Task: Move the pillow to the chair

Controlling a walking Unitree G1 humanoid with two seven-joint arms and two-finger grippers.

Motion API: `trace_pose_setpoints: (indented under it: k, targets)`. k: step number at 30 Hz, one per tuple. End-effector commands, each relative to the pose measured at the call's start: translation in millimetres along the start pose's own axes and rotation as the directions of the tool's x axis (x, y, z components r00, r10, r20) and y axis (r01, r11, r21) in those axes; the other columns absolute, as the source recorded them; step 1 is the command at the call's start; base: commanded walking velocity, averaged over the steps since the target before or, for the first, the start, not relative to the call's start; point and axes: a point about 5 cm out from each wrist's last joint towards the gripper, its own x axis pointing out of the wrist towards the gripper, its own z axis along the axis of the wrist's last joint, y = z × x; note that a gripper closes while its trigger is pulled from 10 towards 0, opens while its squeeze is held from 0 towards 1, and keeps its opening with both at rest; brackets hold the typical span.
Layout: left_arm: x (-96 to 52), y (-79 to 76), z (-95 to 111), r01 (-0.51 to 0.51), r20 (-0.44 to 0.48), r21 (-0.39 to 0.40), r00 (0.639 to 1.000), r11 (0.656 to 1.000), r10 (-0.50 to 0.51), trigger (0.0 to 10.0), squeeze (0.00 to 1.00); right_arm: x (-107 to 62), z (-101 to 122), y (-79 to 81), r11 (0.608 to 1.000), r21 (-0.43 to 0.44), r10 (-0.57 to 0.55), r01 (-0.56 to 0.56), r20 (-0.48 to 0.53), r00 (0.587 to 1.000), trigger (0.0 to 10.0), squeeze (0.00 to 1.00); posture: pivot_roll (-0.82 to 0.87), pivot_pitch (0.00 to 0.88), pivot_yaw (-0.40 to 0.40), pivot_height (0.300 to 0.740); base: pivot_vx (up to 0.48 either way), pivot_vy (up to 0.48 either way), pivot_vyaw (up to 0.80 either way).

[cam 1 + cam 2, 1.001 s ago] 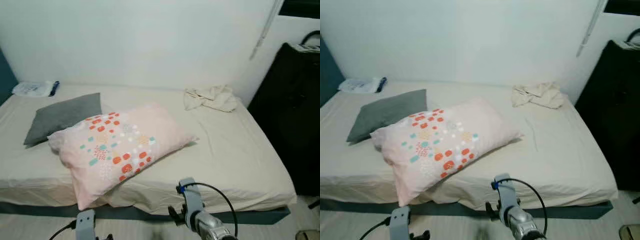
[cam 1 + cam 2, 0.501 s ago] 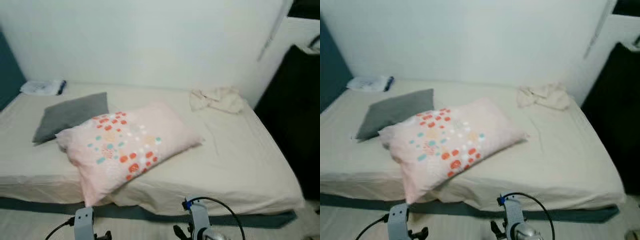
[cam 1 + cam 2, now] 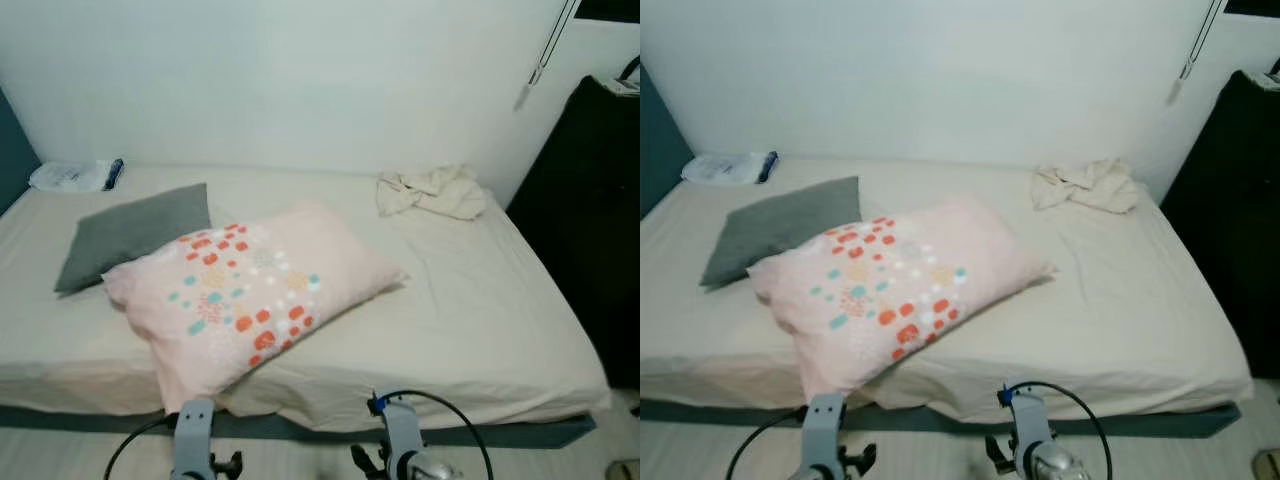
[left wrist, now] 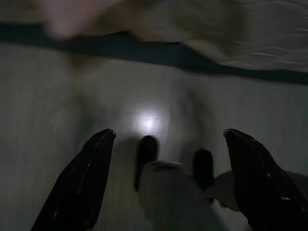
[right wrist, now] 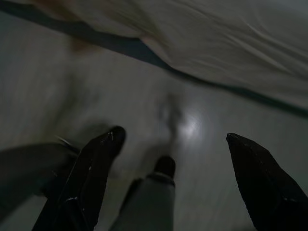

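Observation:
The pink pillow [image 3: 250, 295] with red and teal dots lies slantwise on the bed [image 3: 480, 320], one corner hanging over the front edge. Both arms hang low before the bed. My left wrist [image 3: 195, 445] is below the pillow's overhanging corner and my right wrist [image 3: 397, 440] is below the mattress edge. In the left wrist view, the left gripper [image 4: 168, 139] is open over the pale floor, with the bed edge beyond it. In the right wrist view, the right gripper [image 5: 173, 139] is likewise open above the floor near the hanging sheet [image 5: 226, 43].
A grey pillow [image 3: 130, 232] lies behind the pink one on the left. A crumpled cream cloth [image 3: 432, 192] sits at the bed's far right, and a white packet [image 3: 70, 176] at the far left. Tall black furniture [image 3: 590, 220] stands right of the bed.
The head view has swung and steadied, so the whole scene shifted a little. My left wrist now shows slightly further right. The pillow lies as before.

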Motion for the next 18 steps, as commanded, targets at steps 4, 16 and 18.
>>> trace_pose_setpoints:
  k: [4,16,18]
  targets:
    - [-1.2,-1.0,-6,0.025,-0.028,0.008,0.999,1.000,-0.024,10.0,0.00,-0.6,-4,0.1,1.000,-0.008,0.004,-0.004,-0.014,1.000,10.0,0.00,-0.02,0.028,-0.036,0.738,0.000,0.000,0.77]
    - [-0.2,-8.7,-7,0.080,-0.046,0.028,0.996,0.996,-0.079,10.0,0.00,-4.4,-16,-9.0,0.997,0.013,-0.069,0.069,-0.047,0.997,10.0,0.00,-0.04,0.030,-0.038,0.738,0.000,-0.137,0.51]
    - [0.2,-10.1,-7,0.085,-0.049,0.033,0.995,0.996,-0.083,10.0,0.00,-4.7,-16,-10.5,0.997,0.009,-0.079,0.080,-0.050,0.996,10.0,0.00,-0.04,0.024,-0.041,0.738,0.000,-0.469,0.00]
